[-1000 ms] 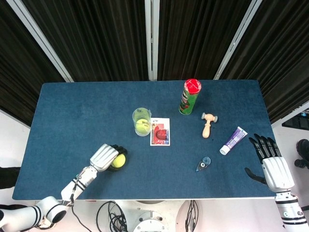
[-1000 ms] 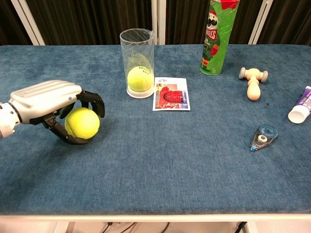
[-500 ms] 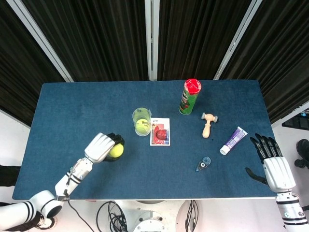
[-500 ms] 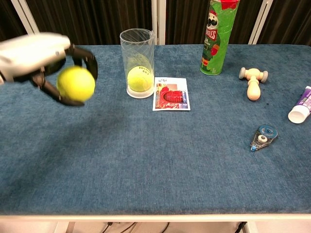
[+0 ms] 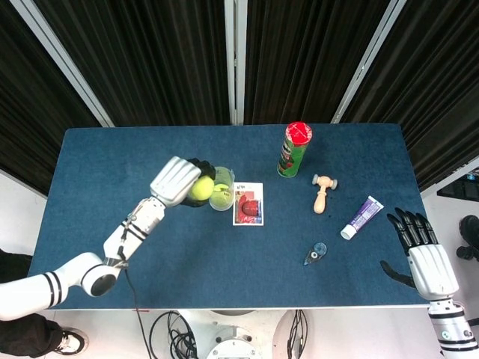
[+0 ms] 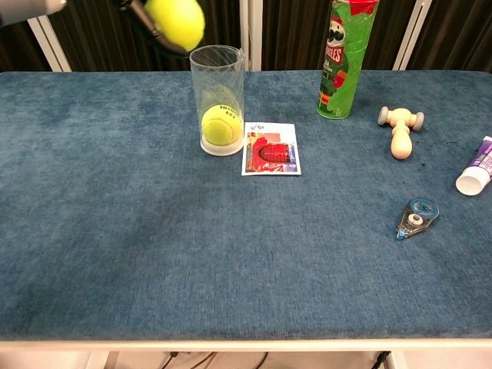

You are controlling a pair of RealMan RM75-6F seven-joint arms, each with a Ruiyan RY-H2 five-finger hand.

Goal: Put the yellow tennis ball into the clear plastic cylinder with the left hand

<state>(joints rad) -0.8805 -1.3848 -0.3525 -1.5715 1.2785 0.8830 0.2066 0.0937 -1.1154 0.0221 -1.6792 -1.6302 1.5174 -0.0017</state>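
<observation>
My left hand (image 5: 178,182) holds a yellow tennis ball (image 5: 200,188) in the air just left of the clear plastic cylinder (image 5: 221,188). In the chest view the ball (image 6: 176,21) hangs above and slightly left of the cylinder's rim (image 6: 217,57), with dark fingers (image 6: 143,17) and a white part of the arm showing at the top edge. A second yellow tennis ball (image 6: 220,125) lies at the bottom of the cylinder. My right hand (image 5: 420,253) stays open at the table's right front corner, holding nothing.
A red picture card (image 5: 248,203) lies right of the cylinder. Further right are a green chips can with a red lid (image 5: 294,150), a small wooden mallet (image 5: 322,191), a purple-and-white tube (image 5: 362,217) and a blue tape dispenser (image 5: 316,253).
My left hand has lifted the tennis ball off the front-left of the table and carried it up and right, to just beside the cylinder's top. The right hand has stayed put.
</observation>
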